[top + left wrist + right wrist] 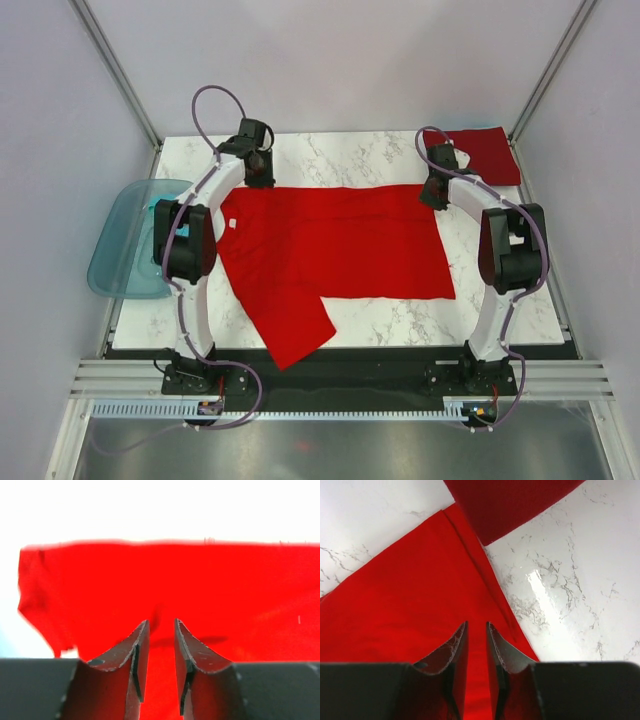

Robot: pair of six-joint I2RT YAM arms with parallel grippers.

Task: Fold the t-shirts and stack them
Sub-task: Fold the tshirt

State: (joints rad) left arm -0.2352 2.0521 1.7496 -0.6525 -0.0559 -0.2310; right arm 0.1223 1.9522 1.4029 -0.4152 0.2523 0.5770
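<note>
The marble table (390, 320) fills the middle of the top view. About a third of it lies under the bright red t-shirt (340, 245), spread flat across the centre. The shirt's collar end is at the left, and one flap runs to the lower left with its tip past the table's near edge.

The translucent blue tub (120, 255) sits at the left edge of the frame. The crimson t-shirt (490, 152) lies in the upper right as a folded square, and its corner meets the red one's.

The left gripper (161, 622) hangs over the red shirt's upper left edge. Its jaws are partly apart, with flat cloth below and nothing between them. The right gripper (476, 624) is over the upper right corner by the hem, its jaws only narrowly apart (nothing appears pinched).

The step in hand looks like taking the far edge to fold it toward the near side. To do it well:
- Both grippers should pinch the hem at matching spots.
- They should lift together and keep the cloth taut between them.
- The far edge should land square on the near one.
- The overhanging flap likely wants tucking in.

No writing can be read. A white mark (232, 224) at the collar is too small to tell.
</note>
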